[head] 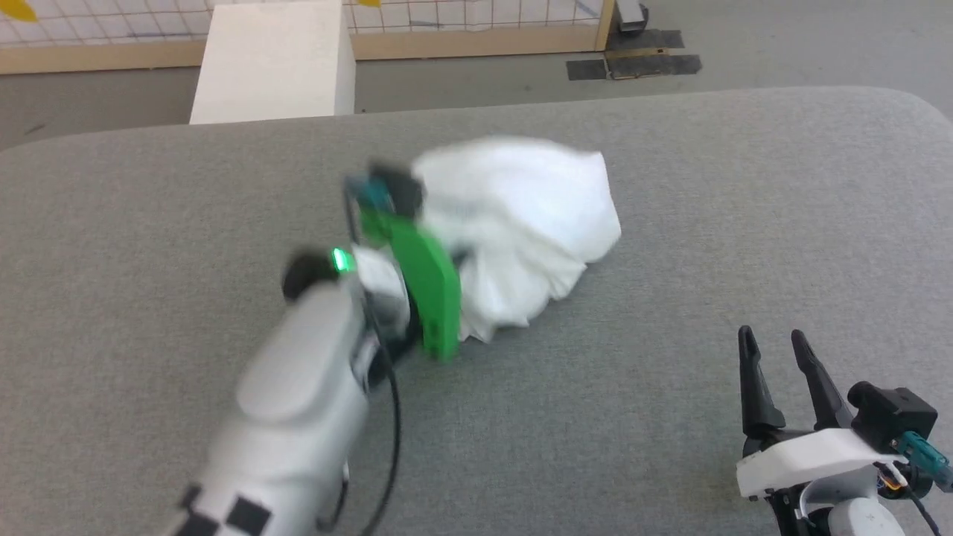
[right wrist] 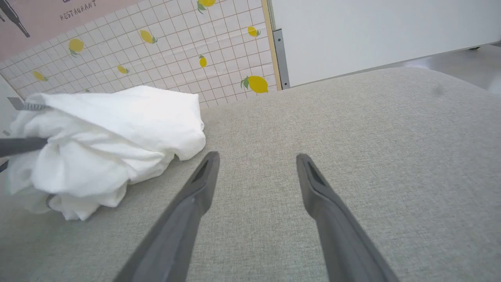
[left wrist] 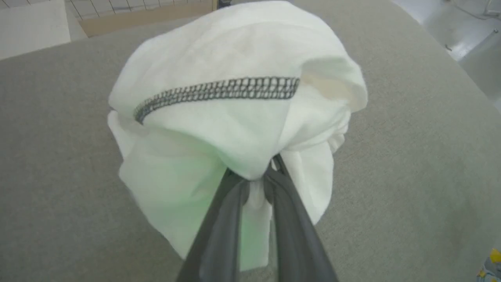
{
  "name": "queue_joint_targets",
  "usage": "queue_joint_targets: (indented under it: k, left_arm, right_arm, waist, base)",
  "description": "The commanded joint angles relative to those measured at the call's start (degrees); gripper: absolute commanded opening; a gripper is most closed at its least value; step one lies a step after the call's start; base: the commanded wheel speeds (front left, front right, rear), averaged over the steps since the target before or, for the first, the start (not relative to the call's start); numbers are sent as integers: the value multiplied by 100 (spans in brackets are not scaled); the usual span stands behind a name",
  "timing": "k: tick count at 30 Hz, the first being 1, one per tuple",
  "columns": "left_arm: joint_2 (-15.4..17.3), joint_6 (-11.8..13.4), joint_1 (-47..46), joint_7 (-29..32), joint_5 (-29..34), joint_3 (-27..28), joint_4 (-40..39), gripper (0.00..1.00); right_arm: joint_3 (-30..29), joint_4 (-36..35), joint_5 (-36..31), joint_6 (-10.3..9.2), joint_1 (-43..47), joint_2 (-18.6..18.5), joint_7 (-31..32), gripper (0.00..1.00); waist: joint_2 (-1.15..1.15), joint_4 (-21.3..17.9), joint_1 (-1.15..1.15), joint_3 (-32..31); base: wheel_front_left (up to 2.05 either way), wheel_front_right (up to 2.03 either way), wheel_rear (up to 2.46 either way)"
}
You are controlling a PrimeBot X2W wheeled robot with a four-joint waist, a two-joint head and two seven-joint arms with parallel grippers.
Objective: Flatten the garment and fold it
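Note:
The garment [head: 521,223] is a bunched white heap near the middle of the grey padded table [head: 670,417]. A dark zigzag seam [left wrist: 219,91] runs across its top in the left wrist view. My left gripper [left wrist: 256,178] is shut on a fold of the garment [left wrist: 235,129], pinching cloth between its two dark fingers; in the head view its fingertips are hidden in the cloth just right of the green wrist part [head: 428,283]. My right gripper [head: 774,346] stands open at the lower right, apart from the cloth. In the right wrist view the garment [right wrist: 98,145] lies left of the open right gripper [right wrist: 256,158].
A rigid white box [head: 275,59] stands beyond the table's far edge. A tiled wall with lemon prints [right wrist: 164,51] and a wooden baseboard [head: 476,41] lie behind. Black tape patches [head: 633,65] mark the floor.

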Motion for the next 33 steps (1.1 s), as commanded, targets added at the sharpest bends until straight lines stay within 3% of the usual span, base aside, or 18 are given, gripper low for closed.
queue_joint_targets:
  k: [1, 6, 7, 8, 16, 20, 23, 28, 29, 33]
  left_arm:
    - [-11, -33, 263, 120, 6, -114, 96, 0]
    - [-185, -35, 1069, 612, -326, -390, 369, 0]
    - [-230, -35, 1146, 630, -496, -331, 334, 38]
    - [-267, -35, 1184, 593, -658, -244, 257, 100]
    - [-231, -8, 1035, 22, -1282, 497, -796, 100]
    - [-15, 140, 1095, -322, -1405, 943, -1382, 100]
    - [179, 229, 1251, -957, -1364, 1371, -1808, 100]
    - [661, 495, 1794, -2575, -615, 1956, -2134, 100]
    - [860, 606, 1966, -2922, -225, 1952, -2117, 100]
    - [1014, 937, 2630, -3491, 553, 1879, -2093, 100]
  right_arm:
    - [7, -34, -2, -9, 51, 2, -32, 100]
    - [64, -33, 37, -9, 95, 2, -33, 100]
    - [69, -34, 42, -9, 103, 2, -33, 100]
    - [67, -35, 48, -9, 117, 2, -33, 100]
    - [10, -16, 26, -9, 277, 2, -33, 100]
    - [-24, 11, 15, -9, 358, 2, -33, 100]
    - [-5, 23, 22, -9, 382, 2, -33, 100]
    - [66, 25, 46, -9, 340, 2, -33, 100]
    - [77, 29, 53, -9, 334, 2, -33, 100]
    - [87, 51, 67, -9, 386, 2, -33, 100]
  waist:
    - [0, -32, 0, -7]
    - [0, 8, 0, -52]
    - [0, 29, 0, -68]
    - [0, 66, 0, -91]
    - [0, 461, 0, -361]
    - [0, 681, 0, -532]
    - [0, 802, 0, -636]
    - [0, 838, 0, -707]
    - [0, 831, 0, -723]
    - [0, 836, 0, -788]
  base:
    - [0, 0, 0]
    - [0, 0, 0]
    - [0, 0, 0]
    - [0, 0, 0]
    - [0, 0, 0]
    - [0, 0, 0]
    - [0, 0, 0]
    - [0, 0, 0]
    - [0, 0, 0]
    - [0, 0, 0]
